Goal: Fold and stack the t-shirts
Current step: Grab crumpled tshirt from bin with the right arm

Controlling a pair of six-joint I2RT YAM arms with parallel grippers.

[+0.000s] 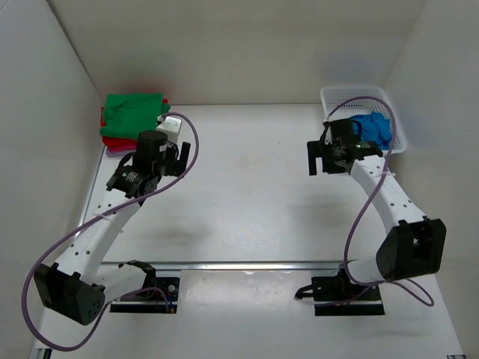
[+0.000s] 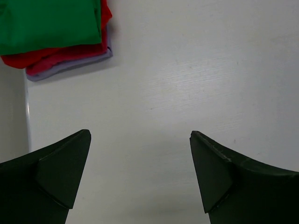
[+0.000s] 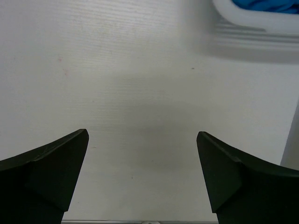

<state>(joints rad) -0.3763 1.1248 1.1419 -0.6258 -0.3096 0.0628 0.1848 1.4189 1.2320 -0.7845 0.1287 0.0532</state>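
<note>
A stack of folded t-shirts (image 1: 132, 120) lies at the far left corner: green on top, red under it, pale lavender at the bottom. It shows at the top left of the left wrist view (image 2: 56, 35). A crumpled bright blue t-shirt (image 1: 373, 128) lies in the white mesh basket (image 1: 340, 96) at the far right; a strip of it shows in the right wrist view (image 3: 268, 5). My left gripper (image 2: 140, 144) is open and empty, just right of the stack. My right gripper (image 3: 142, 140) is open and empty over bare table, left of the basket.
White walls enclose the table on the left, back and right. A metal rail (image 1: 247, 265) runs across the near edge between the arm bases. The basket rim (image 3: 252, 18) is at the top right of the right wrist view.
</note>
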